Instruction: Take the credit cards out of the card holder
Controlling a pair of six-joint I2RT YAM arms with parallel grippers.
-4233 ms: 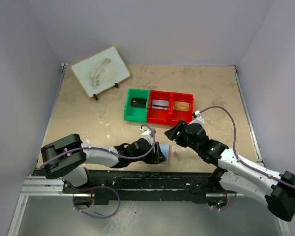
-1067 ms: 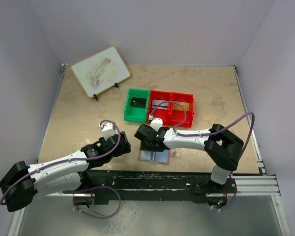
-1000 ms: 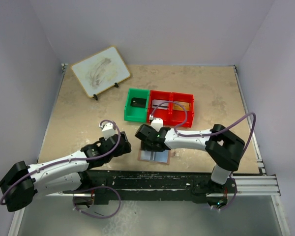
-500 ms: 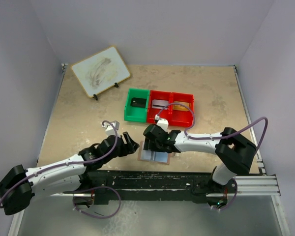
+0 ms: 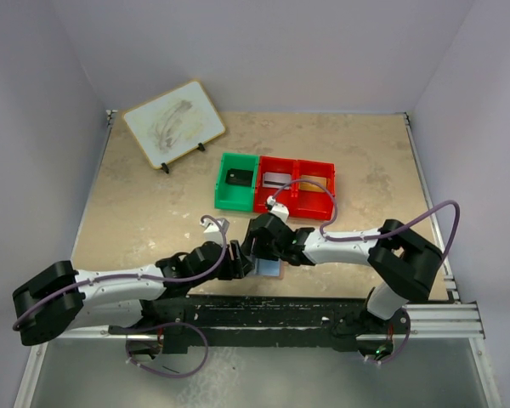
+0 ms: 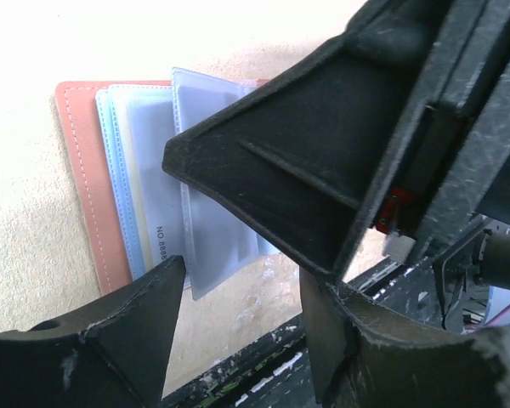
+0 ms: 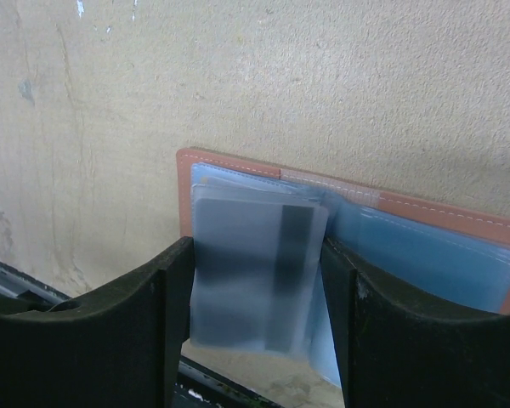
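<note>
The card holder lies open near the table's front edge. Its tan-pink cover and pale blue sleeves show in the right wrist view. My right gripper hangs over it, partly closed. A raised clear sleeve holding a card with a dark stripe stands between its fingers and fills the gap. My left gripper is open and empty just left of the holder. In the left wrist view the holder lies ahead, partly hidden by the right gripper's black body.
A green bin with a black object and a red two-part bin stand behind the holder. The red bin holds a grey card and an orange card. A tilted white board stands at the back left. The black front rail is close.
My left arm has swung left, from over the holder to right beside it. The right gripper has moved left and down and a sleeve is now raised between its fingers.
</note>
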